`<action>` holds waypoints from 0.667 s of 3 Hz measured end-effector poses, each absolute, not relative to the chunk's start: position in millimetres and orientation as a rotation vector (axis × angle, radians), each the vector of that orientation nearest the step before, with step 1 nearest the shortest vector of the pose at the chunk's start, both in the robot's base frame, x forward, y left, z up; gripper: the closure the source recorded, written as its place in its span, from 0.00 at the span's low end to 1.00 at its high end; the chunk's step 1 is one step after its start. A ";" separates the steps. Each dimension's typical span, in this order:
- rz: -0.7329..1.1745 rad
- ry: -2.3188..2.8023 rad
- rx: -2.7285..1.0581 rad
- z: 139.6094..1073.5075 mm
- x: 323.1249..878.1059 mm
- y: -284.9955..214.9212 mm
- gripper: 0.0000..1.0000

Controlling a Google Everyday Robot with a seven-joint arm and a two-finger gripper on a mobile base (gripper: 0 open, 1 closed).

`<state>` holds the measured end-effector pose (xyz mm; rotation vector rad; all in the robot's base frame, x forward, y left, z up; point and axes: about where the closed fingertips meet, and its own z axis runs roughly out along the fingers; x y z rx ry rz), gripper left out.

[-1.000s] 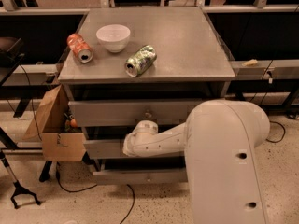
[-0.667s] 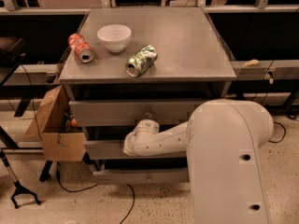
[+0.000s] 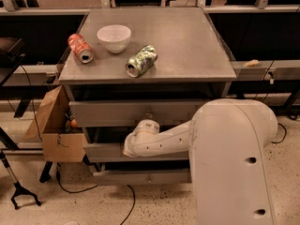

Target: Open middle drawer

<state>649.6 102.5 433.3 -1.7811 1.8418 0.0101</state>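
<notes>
The grey cabinet has three stacked drawers. The middle drawer [image 3: 105, 151] shows its plain grey front on the left, and its centre and knob are hidden behind my arm. My gripper [image 3: 133, 147] sits at the end of the white forearm, pressed close against the middle of that drawer front. Above it is the taller top drawer [image 3: 112, 112] with its small knob [image 3: 149, 114]. Below is the bottom drawer [image 3: 140, 177], sticking out slightly.
On the cabinet top [image 3: 187, 46] lie a white bowl [image 3: 114, 37], an orange can [image 3: 80, 48] and a green can [image 3: 141, 60], both on their sides. A cardboard box [image 3: 54, 130] stands at the cabinet's left. My bulky white arm housing [image 3: 234, 163] fills the lower right.
</notes>
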 end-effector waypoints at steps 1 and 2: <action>0.011 1.842 -1.785 433.4 648.3 102.2 0.58; 0.020 1.839 -1.827 426.8 634.4 101.9 0.36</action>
